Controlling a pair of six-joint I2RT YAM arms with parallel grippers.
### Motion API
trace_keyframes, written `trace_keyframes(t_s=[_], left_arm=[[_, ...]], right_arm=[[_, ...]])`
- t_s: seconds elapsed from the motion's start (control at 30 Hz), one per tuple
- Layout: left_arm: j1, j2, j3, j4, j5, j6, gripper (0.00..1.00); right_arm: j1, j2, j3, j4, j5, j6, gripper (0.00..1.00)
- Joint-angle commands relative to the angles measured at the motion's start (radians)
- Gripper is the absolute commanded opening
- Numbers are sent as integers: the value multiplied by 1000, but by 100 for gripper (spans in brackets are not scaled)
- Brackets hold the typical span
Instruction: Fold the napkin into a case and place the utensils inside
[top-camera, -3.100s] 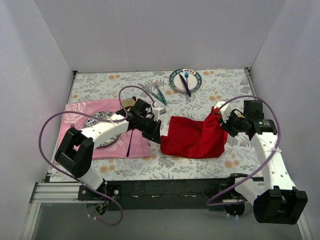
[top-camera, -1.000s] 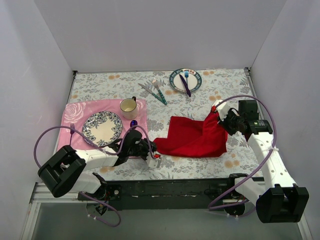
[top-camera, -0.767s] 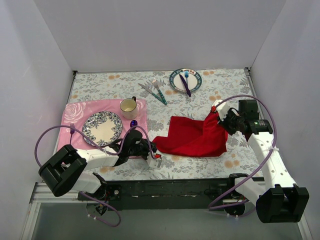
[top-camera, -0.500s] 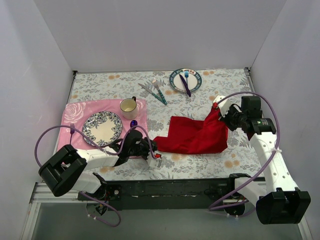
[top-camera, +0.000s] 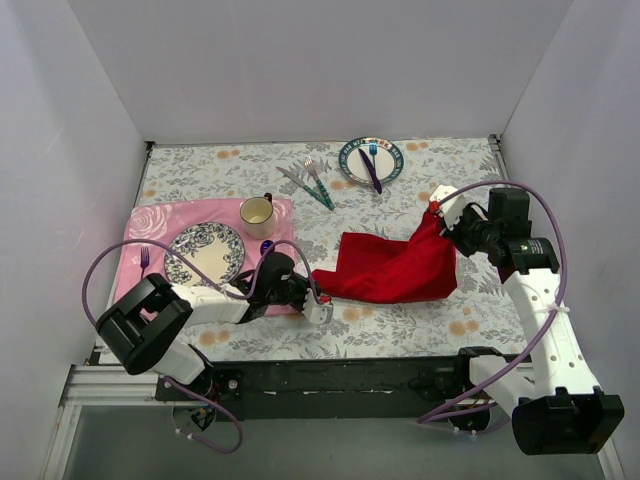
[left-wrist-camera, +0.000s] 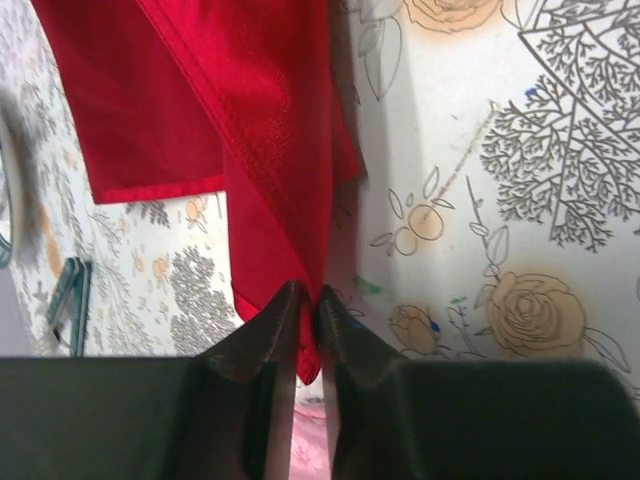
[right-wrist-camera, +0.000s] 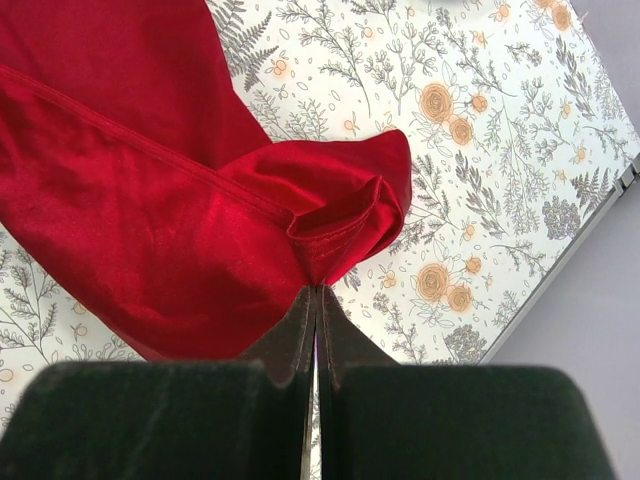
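The left gripper (left-wrist-camera: 305, 300) has just nipped in on the near-left corner of the napkin (top-camera: 385, 268). A second ago its fingers stood apart around that corner; now they are drawn almost together with a fold of red cloth caught between them, low over the table (top-camera: 400, 330) just off the edge of the pink mat (top-camera: 150, 225). The left arm has swung in a little towards the cloth to get there. On the other side, the right gripper (right-wrist-camera: 316, 295) is clamped tight on the far-right corner, as it was, but it has carried that corner higher and farther back, so the bunched cloth at that end now hangs from its tips. The rest of the napkin lies on the table in the middle, stretched somewhat flatter between the two holds than it was a moment ago. To my eye this means both arms now have a corner each and can spread or fold the cloth together; no case shape has formed yet. The utensils (top-camera: 312, 185) lie untouched at the far side of the table, well apart from the napkin.
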Motion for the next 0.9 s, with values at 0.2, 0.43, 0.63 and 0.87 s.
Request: trace_keyframes(t_s=[0.2, 0.43, 0.63, 0.87], left_arm=[[80, -102, 210, -283, 35, -336, 0], [190, -73, 394, -530, -34, -647, 0], [224, 6, 480, -634, -79, -784, 0], [226, 25, 490, -637, -80, -792, 0]], right_arm=[[-4, -61, 1, -29, -98, -52, 1], [28, -34, -25, -59, -292, -101, 1], [259, -6, -58, -220, -326, -209, 36], [439, -67, -106, -204, -178, -220, 82]])
